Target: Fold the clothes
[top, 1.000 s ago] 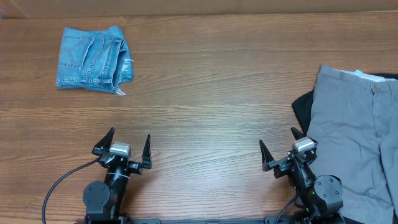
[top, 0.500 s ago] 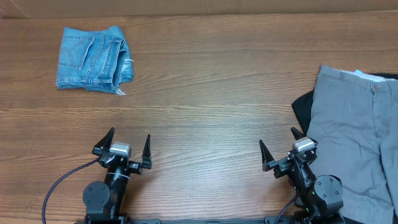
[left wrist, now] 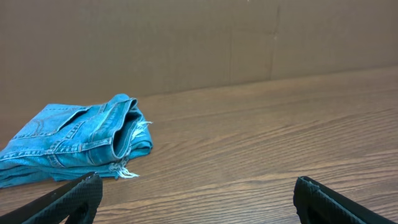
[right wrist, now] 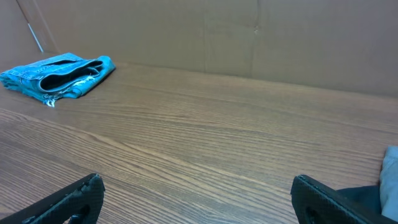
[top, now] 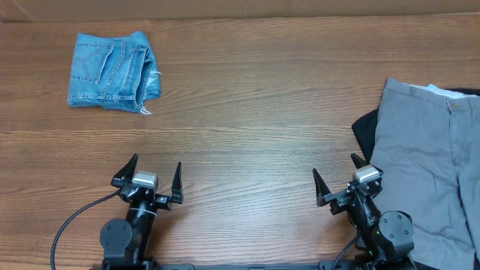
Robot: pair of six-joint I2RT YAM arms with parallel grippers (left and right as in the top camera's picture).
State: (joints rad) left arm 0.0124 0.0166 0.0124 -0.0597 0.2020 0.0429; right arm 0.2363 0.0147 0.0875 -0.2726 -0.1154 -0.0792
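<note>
Jeans [top: 112,71] lie folded exactly where they were.

Even, bright, diffuse light; soft faint shadows, no glare, sharp focus.

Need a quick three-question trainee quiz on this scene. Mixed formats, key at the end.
1. Fill in: the left pincer and right pincer both stand ____, holding nothing.
2. True or false: the folded light-blue denim jeans lie on the far left part of the brown wooden table.
3. The spread-out grey trousers lie nearest: A) the left pincer, B) the right pincer, C) the jeans.
Key: 1 open; 2 true; 3 B.
</note>
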